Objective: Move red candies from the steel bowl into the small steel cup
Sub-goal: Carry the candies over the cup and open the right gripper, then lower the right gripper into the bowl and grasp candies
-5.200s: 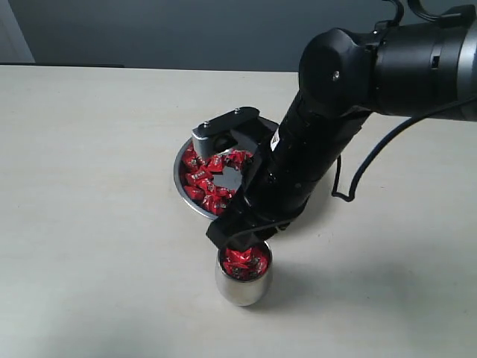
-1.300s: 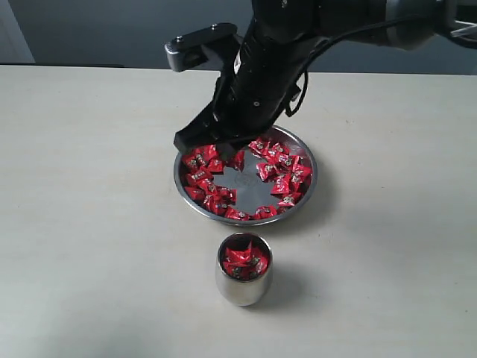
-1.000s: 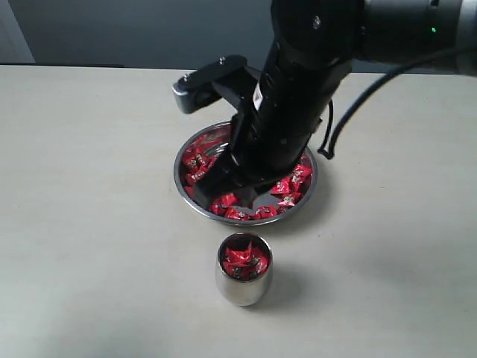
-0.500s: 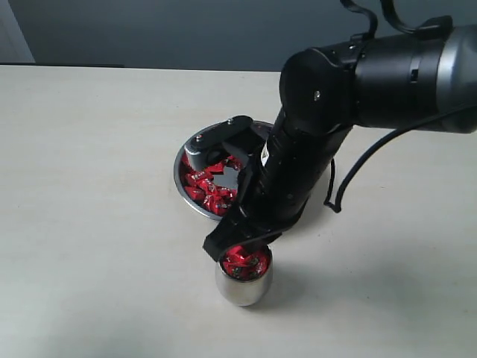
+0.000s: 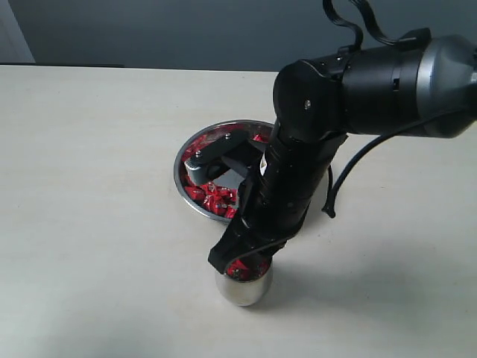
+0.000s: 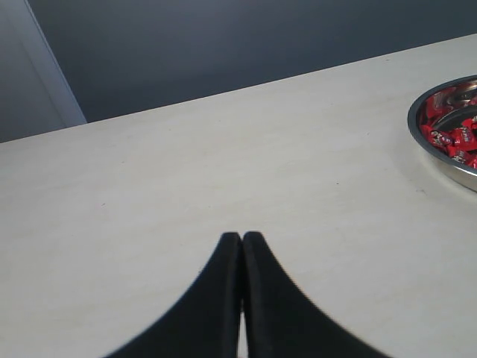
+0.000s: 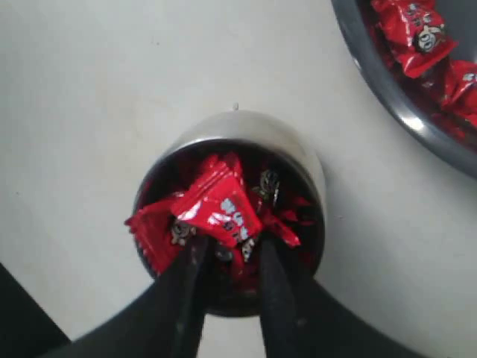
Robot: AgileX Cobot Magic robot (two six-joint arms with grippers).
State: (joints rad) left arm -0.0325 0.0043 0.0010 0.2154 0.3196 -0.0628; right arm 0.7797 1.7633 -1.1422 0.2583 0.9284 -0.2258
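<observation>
The small steel cup [image 5: 242,289] stands on the table in front of the steel bowl [image 5: 181,168]. It is heaped with red candies [image 7: 220,203]. My right gripper [image 5: 238,262] points down into the cup's mouth. In the right wrist view the right gripper [image 7: 229,245] has its fingers apart, and one candy lies across the pile at their tips. More red candies [image 5: 212,195] lie in the bowl, partly hidden by the right arm. My left gripper [image 6: 242,237] is shut and empty over bare table, with the bowl's rim [image 6: 414,128] off to one side.
The big black right arm [image 5: 350,89] leans over the bowl and hides most of it. A black cable [image 5: 339,186] loops beside the arm. A dark wall [image 5: 149,30] stands behind the pale table [image 5: 89,186].
The right gripper has come from the bowl to the cup with a candy and has sunk to the cup's mouth. Its fingers now stand apart at the pile.
</observation>
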